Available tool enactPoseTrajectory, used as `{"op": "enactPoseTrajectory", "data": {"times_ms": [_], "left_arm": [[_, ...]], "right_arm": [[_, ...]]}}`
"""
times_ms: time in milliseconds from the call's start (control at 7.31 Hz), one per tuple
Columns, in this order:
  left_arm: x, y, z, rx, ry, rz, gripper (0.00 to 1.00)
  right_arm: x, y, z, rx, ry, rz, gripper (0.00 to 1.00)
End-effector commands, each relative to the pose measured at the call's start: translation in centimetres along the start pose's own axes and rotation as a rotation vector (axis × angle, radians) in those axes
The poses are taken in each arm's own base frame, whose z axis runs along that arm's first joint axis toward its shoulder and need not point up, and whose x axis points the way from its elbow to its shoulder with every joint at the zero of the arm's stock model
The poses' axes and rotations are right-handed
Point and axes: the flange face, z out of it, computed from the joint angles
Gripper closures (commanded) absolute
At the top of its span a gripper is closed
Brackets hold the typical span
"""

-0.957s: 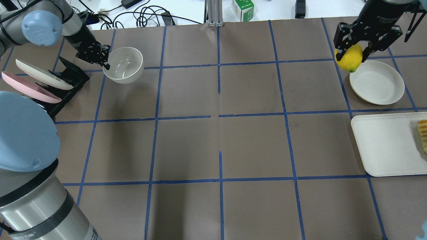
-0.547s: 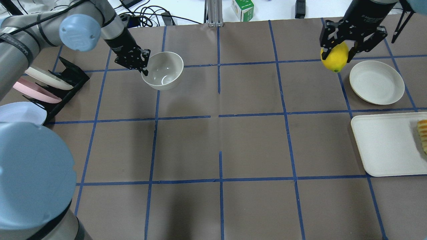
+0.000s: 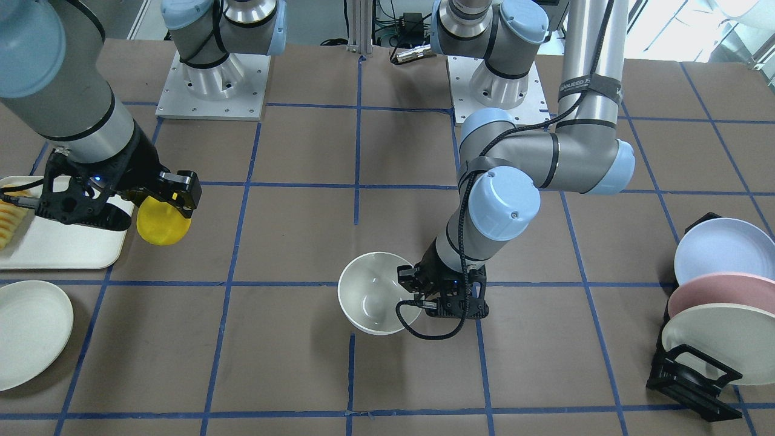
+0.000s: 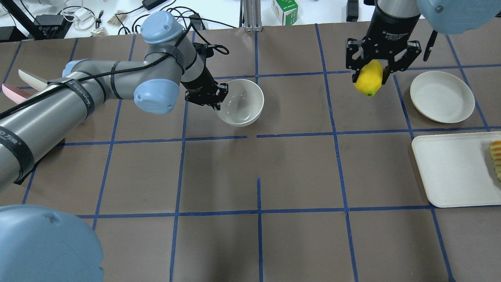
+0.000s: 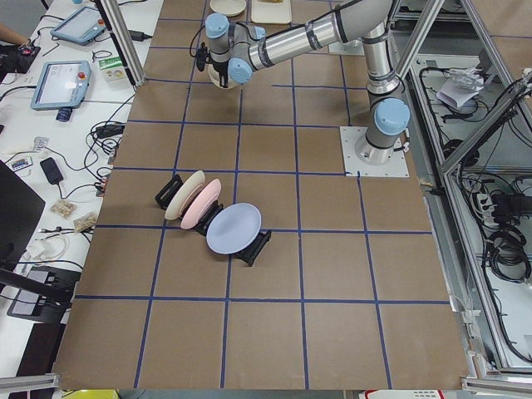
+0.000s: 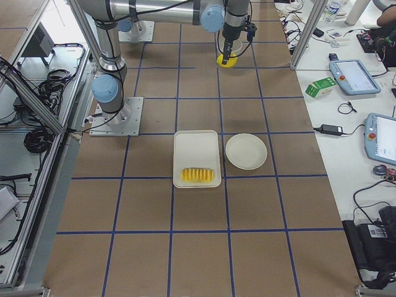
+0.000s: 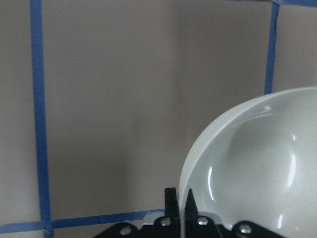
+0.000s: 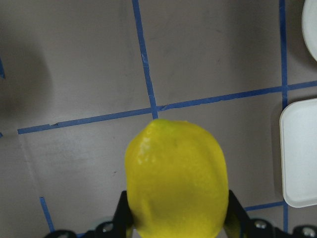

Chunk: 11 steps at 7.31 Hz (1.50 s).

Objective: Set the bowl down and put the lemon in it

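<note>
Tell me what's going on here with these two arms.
The left gripper pinches the rim of the white bowl near the table's centre line. The right gripper holds the lemon above the table, between the bowl and the cream plate. The lemon is not in the bowl yet.

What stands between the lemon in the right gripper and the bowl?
Nothing visible does. Only the table surface lies between the lemon in the right gripper and the bowl, held by the left gripper.
</note>
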Motion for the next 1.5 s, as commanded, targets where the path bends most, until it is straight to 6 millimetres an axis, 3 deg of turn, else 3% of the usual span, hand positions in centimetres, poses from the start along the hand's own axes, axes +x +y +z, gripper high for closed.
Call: {"op": "enactPoseTrajectory", "data": {"times_ms": [0, 274, 547, 684, 821, 957, 1094, 1231, 1368], "left_arm": [[1.5, 1.5, 2.2, -0.015, 0.003, -0.046, 1.0], [4.1, 2.8, 2.6, -0.022, 0.0, -0.034, 1.0], [4.3, 3.0, 2.7, -0.026, -0.001, -0.03, 1.0], [4.3, 3.3, 3.0, -0.037, -0.007, -0.029, 0.88], [3.8, 3.6, 3.5, -0.045, -0.009, -0.032, 0.37], [3.5, 3.7, 3.2, -0.044, -0.015, -0.024, 0.24], [3.1, 3.3, 2.4, -0.032, -0.014, -0.03, 0.15], [2.0, 2.4, 0.0, 0.008, -0.038, -0.042, 0.07], [0.1, 2.3, -2.6, 0.017, -0.069, -0.047, 0.04]], "right_arm": [[-0.7, 0.3, 0.9, -0.004, 0.002, 0.011, 1.0], [-0.9, 0.3, 0.7, 0.007, -0.019, 0.011, 1.0], [-3.1, 0.5, 0.6, 0.041, -0.012, 0.039, 1.0], [-4.1, 0.5, 0.5, 0.062, -0.023, 0.031, 1.0], [-4.7, 0.0, 2.4, 0.033, -0.006, 0.027, 1.0], [-5.8, -0.5, 3.1, 0.023, -0.014, 0.033, 1.0], [-9.2, -0.3, 4.4, 0.05, -0.018, -0.003, 1.0], [-13.1, 0.1, 5.9, 0.071, -0.015, 0.003, 1.0], [-14.6, 0.4, 6.5, 0.076, -0.023, -0.005, 1.0]]}}
